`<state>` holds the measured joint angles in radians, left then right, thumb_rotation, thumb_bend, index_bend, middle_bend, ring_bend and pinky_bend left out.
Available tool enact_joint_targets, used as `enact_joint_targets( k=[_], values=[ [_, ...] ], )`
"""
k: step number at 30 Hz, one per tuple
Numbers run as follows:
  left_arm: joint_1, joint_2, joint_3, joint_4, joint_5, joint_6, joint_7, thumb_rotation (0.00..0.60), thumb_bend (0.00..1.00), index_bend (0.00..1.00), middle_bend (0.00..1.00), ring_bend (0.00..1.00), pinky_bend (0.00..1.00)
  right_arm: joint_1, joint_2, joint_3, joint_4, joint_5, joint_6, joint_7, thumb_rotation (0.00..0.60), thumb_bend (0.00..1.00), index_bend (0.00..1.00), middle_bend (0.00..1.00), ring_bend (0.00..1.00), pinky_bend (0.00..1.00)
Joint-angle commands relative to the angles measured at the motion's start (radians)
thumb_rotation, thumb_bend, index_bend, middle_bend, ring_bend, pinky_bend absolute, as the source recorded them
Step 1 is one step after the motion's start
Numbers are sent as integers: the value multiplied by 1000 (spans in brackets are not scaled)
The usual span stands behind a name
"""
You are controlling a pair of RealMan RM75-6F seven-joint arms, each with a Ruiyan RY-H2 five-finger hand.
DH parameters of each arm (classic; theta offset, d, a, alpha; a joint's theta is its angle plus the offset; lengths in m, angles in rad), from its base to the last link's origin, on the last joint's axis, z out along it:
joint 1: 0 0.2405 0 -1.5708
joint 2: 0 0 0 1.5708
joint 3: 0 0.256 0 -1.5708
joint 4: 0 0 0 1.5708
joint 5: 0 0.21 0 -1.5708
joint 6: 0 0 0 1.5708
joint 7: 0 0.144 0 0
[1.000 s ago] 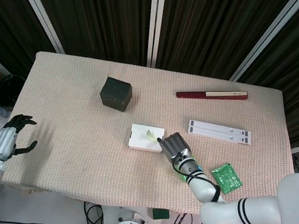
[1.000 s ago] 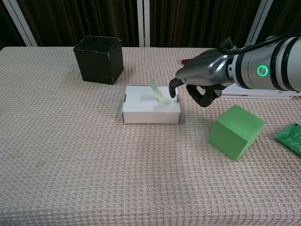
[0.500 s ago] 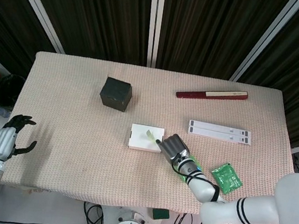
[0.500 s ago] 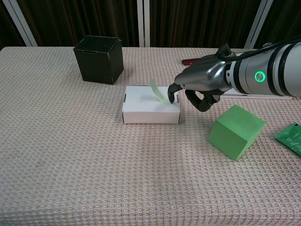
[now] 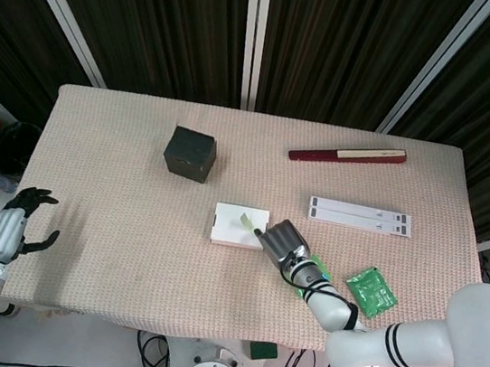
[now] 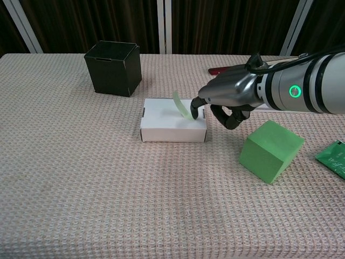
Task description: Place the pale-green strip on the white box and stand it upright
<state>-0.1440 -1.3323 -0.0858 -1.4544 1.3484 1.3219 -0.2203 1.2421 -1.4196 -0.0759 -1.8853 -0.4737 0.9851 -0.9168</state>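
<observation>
Right hand (image 6: 229, 100) touches pale-green strip (image 6: 181, 106) on white box (image 6: 172, 127), strip leaning up-left, nearly upright

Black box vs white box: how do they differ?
The black box is a tall cube; the white box is low and flat. The black box has nothing on it; the white box carries the pale-green strip, with the right hand at that strip. The black box sits farther back and to the left. Both rest on the table.

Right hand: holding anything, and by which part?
The right hand holds nothing; a fingertip touches the curved pale-green strip at its lower end, on the white box. The left hand holds nothing.
</observation>
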Motion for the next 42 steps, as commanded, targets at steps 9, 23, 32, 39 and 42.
enact_joint_targets(
  k=[9, 23, 32, 39, 42],
  values=[
    [1, 10, -1, -14, 3, 3, 6, 600, 252, 299, 171, 82, 202, 1, 7, 9, 2, 1, -5, 10, 600, 1000, 230, 1000, 955, 792],
    [-3, 17, -4, -28, 6, 5, 16, 600, 252, 299, 171, 82, 202, -4, 20, 16, -5, -8, 3, 28, 600, 1000, 230, 1000, 955, 792],
    [-4, 12, -2, -23, 1, -2, 18, 600, 252, 299, 171, 82, 202, -1, -5, 3, 24, 0, -21, 21, 600, 1000, 229, 1000, 955, 792],
    [0, 16, -2, -24, 2, 6, 15, 600, 252, 299, 171, 82, 202, -7, 9, 12, 8, -23, -5, 33, 600, 1000, 229, 1000, 955, 792],
    [1, 16, -2, -25, 4, 7, 15, 600, 252, 299, 171, 82, 202, -13, 21, 14, -7, -42, 2, 40, 600, 1000, 228, 1000, 955, 792]
  ],
)
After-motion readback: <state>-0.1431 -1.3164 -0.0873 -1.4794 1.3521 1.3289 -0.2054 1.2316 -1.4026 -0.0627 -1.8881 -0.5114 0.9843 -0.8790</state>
